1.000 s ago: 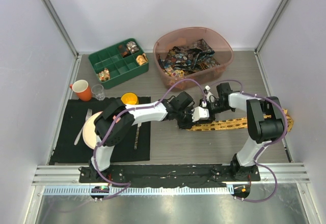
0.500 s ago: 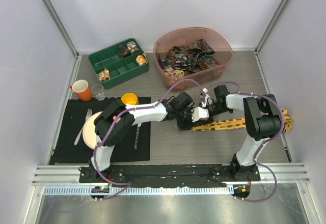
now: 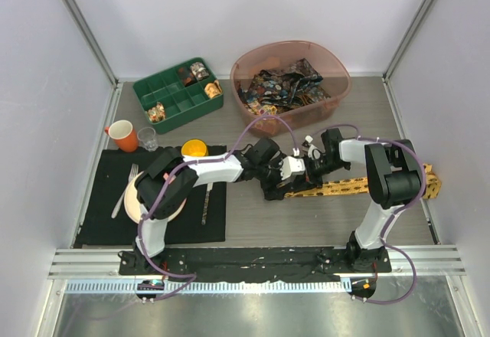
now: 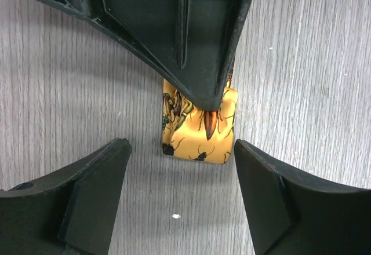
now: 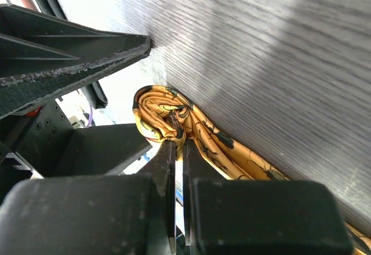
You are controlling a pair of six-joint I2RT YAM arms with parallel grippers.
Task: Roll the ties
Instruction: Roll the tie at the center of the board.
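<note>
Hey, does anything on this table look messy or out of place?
Dark printed ties sit tangled in the pink tub. The yellow tie lies stretched out, only its left end folded, pinched by the right claw.

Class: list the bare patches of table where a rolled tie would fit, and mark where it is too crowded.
Free: the table strip between black placemat, yellow tie and right arm's base; also the corner right of the pink tub. Crowded: mid-table, where left gripper and right gripper meet at the tie's end.

Yellow tie (image 4: 197, 144) top hidden behind right hand (image 4: 209, 103).
</note>
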